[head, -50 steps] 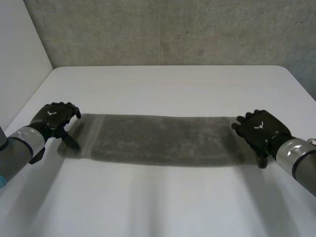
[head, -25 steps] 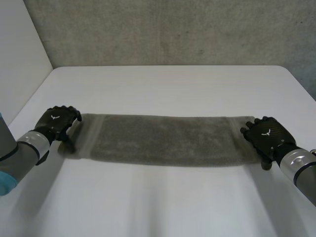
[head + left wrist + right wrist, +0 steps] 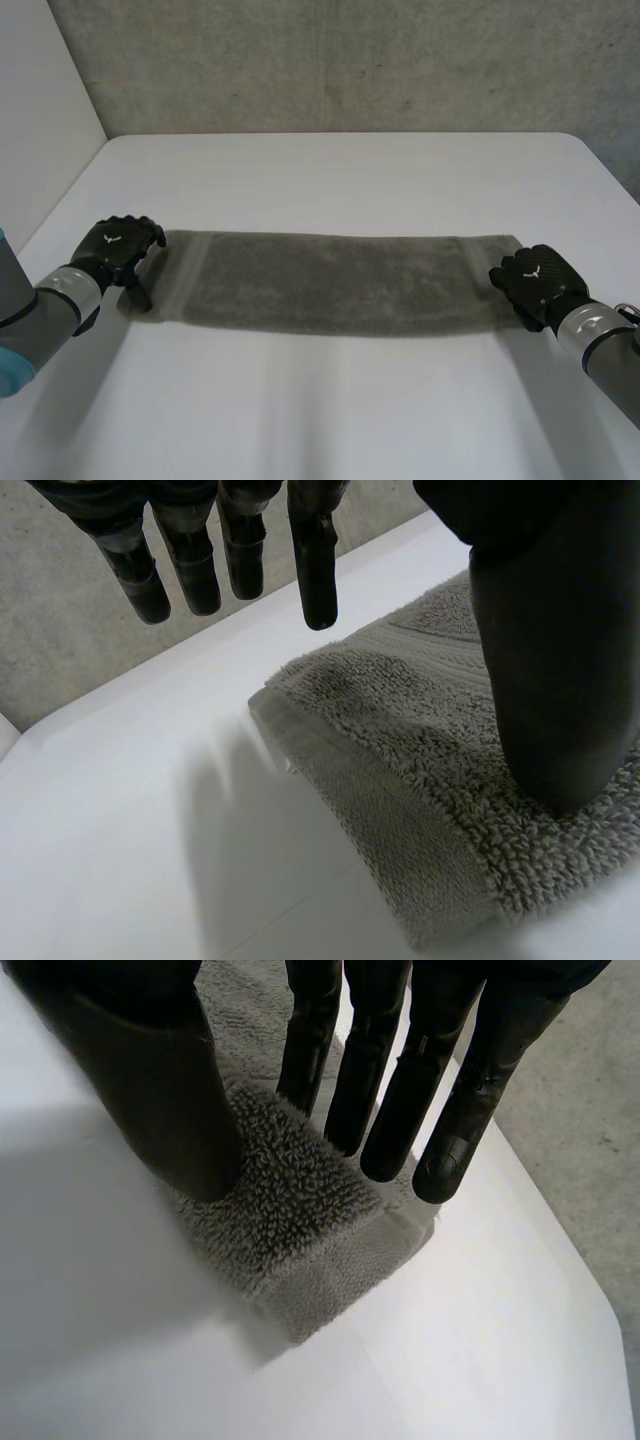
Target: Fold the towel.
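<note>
Grey towel [image 3: 330, 282] looks limp; pinch its end corners. Left robot hand [image 3: 118, 246] at nine o'clock, right robot hand [image 3: 535, 281] at three, its fingers closing.

The towel [image 3: 330, 282] has one grey-brown colour over its whole length. Its looped pile looks a little speckled from near. Close to each short end of the towel a flat band [image 3: 370, 810] runs across, smoother and slightly paler. The worktop [image 3: 340, 180] under the towel is plain white. At the towel's two ends the left hand [image 3: 120, 245] and the right hand [image 3: 535, 280] are black, each with a small white mark on its back. The left arm [image 3: 55, 300] and the right arm [image 3: 600, 335] are grey. The wall [image 3: 350, 60] beyond the towel is grey concrete with darker spots.
</note>
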Robot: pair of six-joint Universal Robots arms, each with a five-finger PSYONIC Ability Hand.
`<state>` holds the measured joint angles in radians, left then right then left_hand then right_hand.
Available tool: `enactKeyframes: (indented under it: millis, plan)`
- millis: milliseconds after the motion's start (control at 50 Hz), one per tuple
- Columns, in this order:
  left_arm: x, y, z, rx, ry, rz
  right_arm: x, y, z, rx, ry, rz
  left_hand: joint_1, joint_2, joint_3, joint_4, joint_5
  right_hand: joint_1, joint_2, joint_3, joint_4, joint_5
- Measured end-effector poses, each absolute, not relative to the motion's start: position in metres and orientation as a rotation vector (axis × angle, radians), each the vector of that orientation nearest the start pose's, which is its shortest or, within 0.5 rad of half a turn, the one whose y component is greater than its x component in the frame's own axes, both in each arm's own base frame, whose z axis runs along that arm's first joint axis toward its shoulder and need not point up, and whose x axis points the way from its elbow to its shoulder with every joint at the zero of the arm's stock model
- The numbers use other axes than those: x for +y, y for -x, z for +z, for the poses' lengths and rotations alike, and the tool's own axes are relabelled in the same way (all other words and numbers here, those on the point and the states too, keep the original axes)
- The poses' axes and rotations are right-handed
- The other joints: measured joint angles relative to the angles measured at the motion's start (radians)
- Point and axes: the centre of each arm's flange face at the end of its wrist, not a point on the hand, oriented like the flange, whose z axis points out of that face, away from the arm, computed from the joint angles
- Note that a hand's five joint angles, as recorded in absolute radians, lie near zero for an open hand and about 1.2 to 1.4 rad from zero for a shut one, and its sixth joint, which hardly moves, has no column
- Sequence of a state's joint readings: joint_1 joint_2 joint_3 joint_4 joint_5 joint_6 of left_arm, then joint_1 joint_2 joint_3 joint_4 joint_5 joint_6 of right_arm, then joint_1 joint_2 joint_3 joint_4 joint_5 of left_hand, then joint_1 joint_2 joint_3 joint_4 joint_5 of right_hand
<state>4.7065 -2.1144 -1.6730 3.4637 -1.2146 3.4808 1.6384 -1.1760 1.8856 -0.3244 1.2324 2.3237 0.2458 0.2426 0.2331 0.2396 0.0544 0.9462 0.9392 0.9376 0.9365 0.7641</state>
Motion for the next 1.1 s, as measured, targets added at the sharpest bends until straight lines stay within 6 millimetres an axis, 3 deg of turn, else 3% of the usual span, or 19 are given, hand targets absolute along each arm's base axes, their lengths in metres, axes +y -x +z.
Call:
enactKeyframes:
  millis: [200, 280, 340, 500, 620, 720, 780, 880, 960, 1020, 1040, 1100]
  plan:
    - [-0.349, 0.165, 0.124, 2.493, -0.774, -1.911, -0.298, -0.18, 0.123, 2.305, 1.428, -1.869, 0.0, 0.0, 0.0, 0.0, 0.0, 0.031, 0.027, 0.03, 0.03, 0.026]
    - [-0.348, 0.165, 0.124, 2.492, -0.773, -1.911, -0.3, -0.177, 0.123, 2.319, 1.418, -1.872, 0.0, 0.0, 0.0, 0.0, 0.0, 0.242, 0.239, 0.227, 0.237, 0.24]
    - [-0.348, 0.165, 0.126, 2.487, -0.771, -1.916, -0.304, -0.172, 0.125, 2.339, 1.407, -1.879, 0.0, 0.0, 0.0, 0.0, 0.0, 0.359, 0.368, 0.378, 0.395, 0.385]
    - [-0.348, 0.162, 0.129, 2.48, -0.76, -1.92, -0.315, -0.146, 0.131, 2.41, 1.456, -1.914, 0.0, 0.0, 0.0, 0.0, 0.0, 0.359, 0.368, 0.394, 0.402, 0.385]
    - [-0.35, 0.156, 0.136, 2.469, -0.73, -1.929, -0.335, -0.109, 0.148, 2.508, 1.598, -1.973, 0.0, 0.0, 0.0, 0.0, 0.0, 0.359, 0.368, 0.4, 0.402, 0.385]
    - [-0.347, 0.155, 0.156, 2.445, -0.716, -1.964, -0.349, -0.105, 0.174, 2.516, 1.691, -2.031, 0.0, 0.0, 0.0, 0.0, 0.0, 0.362, 0.368, 0.401, 0.402, 0.385]
    - [-0.343, 0.159, 0.171, 2.435, -0.711, -2.002, -0.35, -0.127, 0.196, 2.448, 1.71, -2.098, 0.0, 0.0, 0.0, 0.0, 0.0, 0.364, 0.368, 0.401, 0.402, 0.385]
    - [-0.334, 0.17, 0.202, 2.419, -0.676, -2.118, -0.329, -0.202, 0.233, 2.196, 1.689, -2.226, 0.0, 0.0, 0.0, 0.0, 0.0, 0.365, 0.37, 0.406, 0.402, 0.385]
    - [-0.328, 0.177, 0.227, 2.409, -0.619, -2.231, -0.28, -0.289, 0.252, 1.908, 1.674, -2.25, 0.0, 0.0, 0.0, 0.0, 0.0, 0.365, 0.37, 0.409, 0.402, 0.385]
    - [-0.326, 0.178, 0.234, 2.412, -0.596, -2.265, -0.242, -0.335, 0.25, 1.765, 1.693, -2.214, 0.0, 0.0, 0.0, 0.0, 0.0, 0.365, 0.37, 0.409, 0.402, 0.385]
    - [-0.326, 0.179, 0.235, 2.416, -0.59, -2.272, -0.225, -0.353, 0.245, 1.713, 1.71, -2.187, 0.0, 0.0, 0.0, 0.0, 0.0, 0.362, 0.37, 0.409, 0.402, 0.385]
    - [-0.324, 0.181, 0.234, 2.43, -0.587, -2.275, -0.183, -0.39, 0.221, 1.626, 1.777, -2.1, 0.0, 0.0, 0.0, 0.0, 0.0, 0.026, 0.024, 0.05, 0.047, 0.029]
